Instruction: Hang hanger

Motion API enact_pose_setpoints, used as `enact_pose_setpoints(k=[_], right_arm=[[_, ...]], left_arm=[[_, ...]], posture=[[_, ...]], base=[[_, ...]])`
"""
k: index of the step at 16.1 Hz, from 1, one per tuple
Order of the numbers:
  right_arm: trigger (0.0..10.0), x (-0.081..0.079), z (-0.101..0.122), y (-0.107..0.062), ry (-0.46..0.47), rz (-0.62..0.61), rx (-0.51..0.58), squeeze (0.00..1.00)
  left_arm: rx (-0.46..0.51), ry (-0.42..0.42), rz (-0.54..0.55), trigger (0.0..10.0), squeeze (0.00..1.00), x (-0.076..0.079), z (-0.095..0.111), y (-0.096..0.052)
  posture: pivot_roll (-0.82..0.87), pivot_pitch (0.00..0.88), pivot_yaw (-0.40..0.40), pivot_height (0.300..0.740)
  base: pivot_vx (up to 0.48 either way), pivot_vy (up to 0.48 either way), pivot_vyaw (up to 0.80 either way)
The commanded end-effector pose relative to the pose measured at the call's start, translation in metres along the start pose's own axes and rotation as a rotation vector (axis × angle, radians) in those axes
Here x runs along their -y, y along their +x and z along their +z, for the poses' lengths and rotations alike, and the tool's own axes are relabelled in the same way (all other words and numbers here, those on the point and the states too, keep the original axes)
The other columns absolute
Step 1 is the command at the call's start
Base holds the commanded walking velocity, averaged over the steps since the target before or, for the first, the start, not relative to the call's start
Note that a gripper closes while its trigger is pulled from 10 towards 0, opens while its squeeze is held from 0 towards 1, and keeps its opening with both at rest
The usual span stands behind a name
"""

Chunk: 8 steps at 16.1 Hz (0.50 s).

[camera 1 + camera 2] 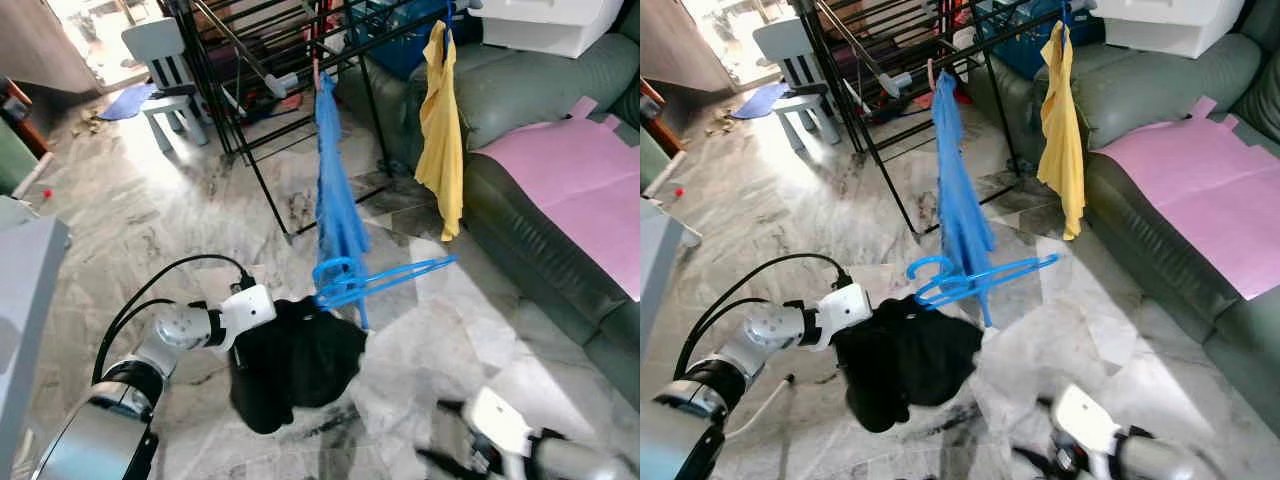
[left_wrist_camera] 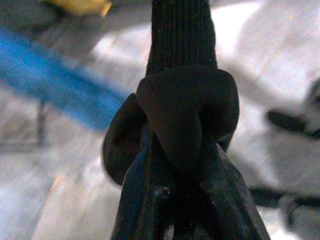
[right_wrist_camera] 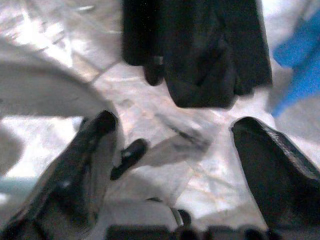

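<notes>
Left end effector point(image 2: 182, 200) gripping bunched black cloth point(image 2: 185, 105), fingers point(image 2: 137, 200) closing around it; blurred blue garment point(image 2: 55, 90) crossing behind over pale marble floor point(image 2: 260, 60).

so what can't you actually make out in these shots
- Left hand: left wrist view; the black garment wraps its fingers, so its exact grip on the cloth and the blue hanger is hidden.
- Hanger's near arm: left eye view, covered by the garment.
- Right hand: open; in the left eye view it is blurred and cut by the bottom edge.
- Drying rack: its top is cut by the frame edge.
</notes>
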State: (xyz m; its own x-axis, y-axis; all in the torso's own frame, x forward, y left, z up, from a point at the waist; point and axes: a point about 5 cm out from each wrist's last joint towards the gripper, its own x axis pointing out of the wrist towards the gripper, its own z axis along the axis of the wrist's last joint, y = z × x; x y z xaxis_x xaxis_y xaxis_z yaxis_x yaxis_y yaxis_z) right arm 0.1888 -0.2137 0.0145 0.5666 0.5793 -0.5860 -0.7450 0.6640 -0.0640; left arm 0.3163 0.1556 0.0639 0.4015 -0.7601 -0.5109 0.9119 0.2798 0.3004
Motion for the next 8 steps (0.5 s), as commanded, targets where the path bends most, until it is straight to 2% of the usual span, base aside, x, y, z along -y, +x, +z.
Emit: enact_pose_setpoints(k=[1, 2, 3, 4, 8], right_arm=[[10.0, 0.005, -0.002, 0.010, 0.030, -0.129, 0.000, 1.00], [10.0, 0.009, -0.002, 0.015, 0.069, -0.204, 0.020, 1.00], [10.0, 0.021, 0.003, 0.022, 0.104, -0.342, 0.067, 1.00], [10.0, 0.027, 0.006, 0.025, 0.104, -0.411, 0.082, 1.00], [10.0, 0.042, 0.031, 0.025, 0.023, -0.493, 0.220, 1.00]], left_arm=[[0.073, 0.025, -0.045, 0.0, 0.00, -0.004, 0.010, -0.006], [0.094, 0.037, -0.076, 0.0, 0.00, -0.001, 0.012, -0.007], [0.110, 0.077, -0.119, 0.0, 0.00, 0.002, 0.016, -0.007], [0.113, 0.103, -0.134, 0.0, 0.00, 0.003, 0.018, -0.007], [0.158, 0.158, -0.147, 0.0, 0.00, 0.005, 0.030, -0.004]], posture=[[-0.18, 0.095, 0.211, 0.740], [-0.18, 0.094, 0.211, 0.740], [-0.17, 0.095, 0.211, 0.740], [-0.17, 0.095, 0.211, 0.740], [-0.16, 0.097, 0.214, 0.740]], base=[[0.000, 0.000, 0.00], [0.000, 0.000, 0.00], [0.000, 0.000, 0.00], [0.000, 0.000, 0.00], [0.000, 0.000, 0.00]])
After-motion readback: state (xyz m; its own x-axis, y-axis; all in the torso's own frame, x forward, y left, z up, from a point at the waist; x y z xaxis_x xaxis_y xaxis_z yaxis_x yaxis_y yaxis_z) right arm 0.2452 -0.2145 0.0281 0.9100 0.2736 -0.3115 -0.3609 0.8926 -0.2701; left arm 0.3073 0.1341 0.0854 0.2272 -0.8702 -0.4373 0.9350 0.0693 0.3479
